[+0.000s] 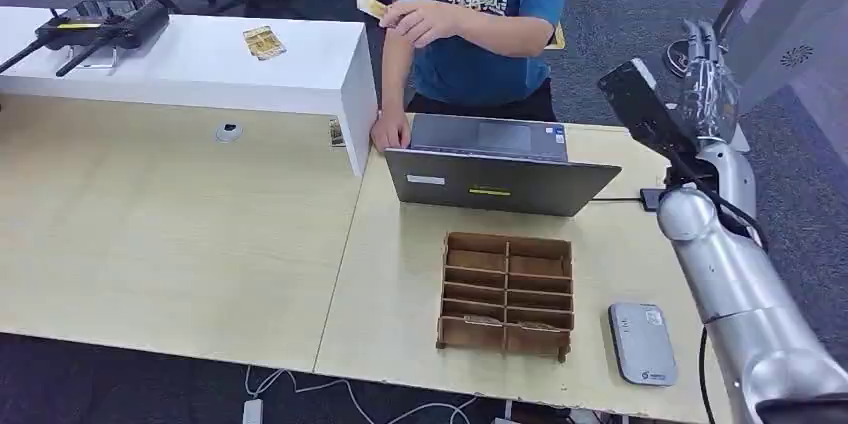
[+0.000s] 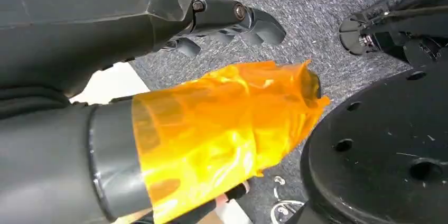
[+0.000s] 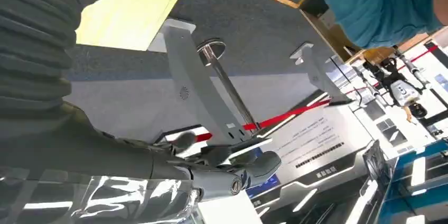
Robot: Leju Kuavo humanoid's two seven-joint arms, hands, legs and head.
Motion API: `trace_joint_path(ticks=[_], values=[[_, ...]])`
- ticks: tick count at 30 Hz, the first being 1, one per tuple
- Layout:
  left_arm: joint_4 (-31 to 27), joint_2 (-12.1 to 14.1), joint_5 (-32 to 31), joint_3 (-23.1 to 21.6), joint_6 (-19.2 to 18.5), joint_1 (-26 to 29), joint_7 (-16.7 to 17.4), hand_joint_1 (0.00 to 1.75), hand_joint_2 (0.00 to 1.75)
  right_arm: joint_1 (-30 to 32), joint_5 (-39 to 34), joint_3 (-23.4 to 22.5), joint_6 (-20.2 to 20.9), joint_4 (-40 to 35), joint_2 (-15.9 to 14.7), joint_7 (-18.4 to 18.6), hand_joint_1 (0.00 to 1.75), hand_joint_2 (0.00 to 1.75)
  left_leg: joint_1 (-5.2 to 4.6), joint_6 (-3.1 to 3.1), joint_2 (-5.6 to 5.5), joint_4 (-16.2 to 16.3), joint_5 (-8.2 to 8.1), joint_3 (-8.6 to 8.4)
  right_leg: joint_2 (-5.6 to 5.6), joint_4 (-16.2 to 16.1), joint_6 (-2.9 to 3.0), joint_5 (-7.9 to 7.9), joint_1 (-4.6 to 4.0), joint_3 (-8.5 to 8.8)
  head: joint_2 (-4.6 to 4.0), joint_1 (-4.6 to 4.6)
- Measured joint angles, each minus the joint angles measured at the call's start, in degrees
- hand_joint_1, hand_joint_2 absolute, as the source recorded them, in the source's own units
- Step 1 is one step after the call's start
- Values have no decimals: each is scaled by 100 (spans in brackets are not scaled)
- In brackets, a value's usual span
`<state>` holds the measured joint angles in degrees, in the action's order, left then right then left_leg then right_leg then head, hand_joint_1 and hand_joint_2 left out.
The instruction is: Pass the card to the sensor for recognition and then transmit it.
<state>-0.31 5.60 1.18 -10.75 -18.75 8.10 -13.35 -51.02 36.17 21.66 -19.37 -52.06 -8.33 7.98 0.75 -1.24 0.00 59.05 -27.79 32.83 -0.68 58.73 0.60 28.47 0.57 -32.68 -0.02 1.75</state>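
Note:
A person in a blue shirt holds a yellow card (image 1: 371, 6) up in one hand behind the laptop. The flat grey sensor (image 1: 641, 343) lies on the table near its front right corner. My right hand (image 1: 708, 72) is raised at the far right beyond the table edge, well right of the card; its fingers (image 3: 240, 167) are apart with nothing in them. My left hand (image 2: 222, 20) hangs over the grey carpet, its thumb wrapped in orange film, and holds nothing.
An open grey laptop (image 1: 495, 170) stands mid-table, the person's other hand (image 1: 389, 132) resting beside it. A brown compartment box (image 1: 508, 294) sits in front of it. On the white raised shelf (image 1: 200, 69) lie another yellow card (image 1: 263, 41) and a black device (image 1: 100, 26).

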Motion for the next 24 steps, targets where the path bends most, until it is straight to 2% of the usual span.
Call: trace_joint_path(ticks=[19, 24], values=[[0, -9, -61, 85, 13, -2, 0, 0, 0, 68, 55, -48, 0, -11, 0, -20, 0, 175, 0, 0, 0, 0, 0, 0, 0, 0, 0, 0, 0, 0, 0, 0], [0, -33, -66, 125, 33, 1, 0, 0, 0, 175, -55, -147, -44, -116, -13, -184, 0, 175, 0, 0, 0, 1, 0, -1, 0, 0, 0, 0, 0, -1, 0, 0]])
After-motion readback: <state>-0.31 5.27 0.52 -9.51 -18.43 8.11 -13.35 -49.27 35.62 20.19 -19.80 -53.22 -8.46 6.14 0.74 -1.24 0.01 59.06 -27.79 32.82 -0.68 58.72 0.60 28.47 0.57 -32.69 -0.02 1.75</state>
